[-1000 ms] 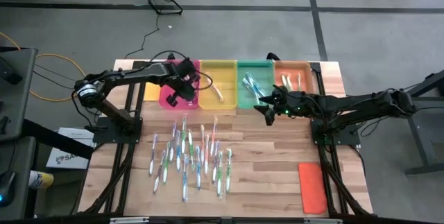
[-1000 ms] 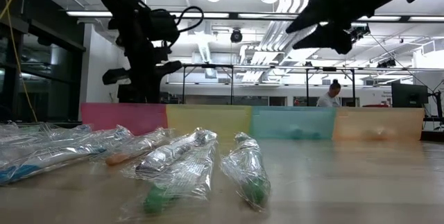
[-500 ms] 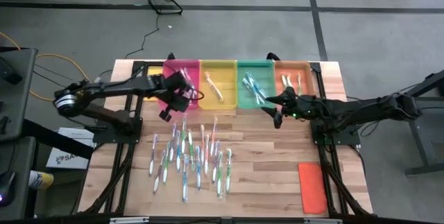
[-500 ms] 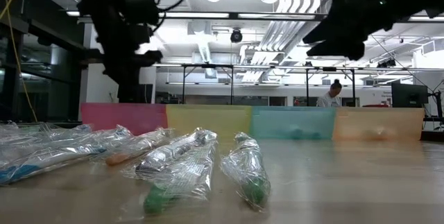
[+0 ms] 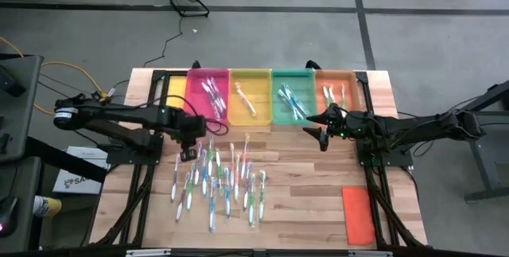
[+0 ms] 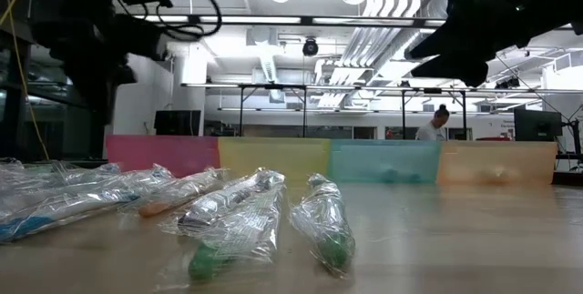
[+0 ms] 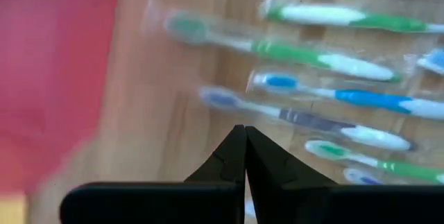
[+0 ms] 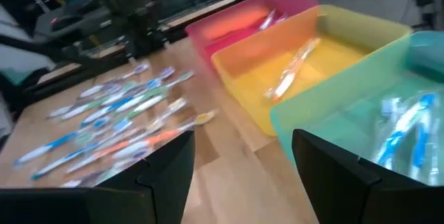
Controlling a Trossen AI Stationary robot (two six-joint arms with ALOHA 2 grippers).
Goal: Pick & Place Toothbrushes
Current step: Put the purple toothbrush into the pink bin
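I see the toothbrushes (image 5: 216, 179) lying lengthwise toward the trays (image 5: 250, 96); left gripper (image 5: 186, 150) pressed together, right gripper (image 5: 320, 135) spread.

4 trays (image 5: 250, 106) stand side by side along the table's (image 5: 318, 193) far edge, toothbrushes lying in each. Before them, left of centre, lies the loose heap of toothbrushes (image 5: 219, 179); a flat lid (image 5: 357, 215) lies near the front right corner

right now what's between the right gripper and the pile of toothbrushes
In the high view, only bare wooden table lies between the open right gripper and the pile of toothbrushes.
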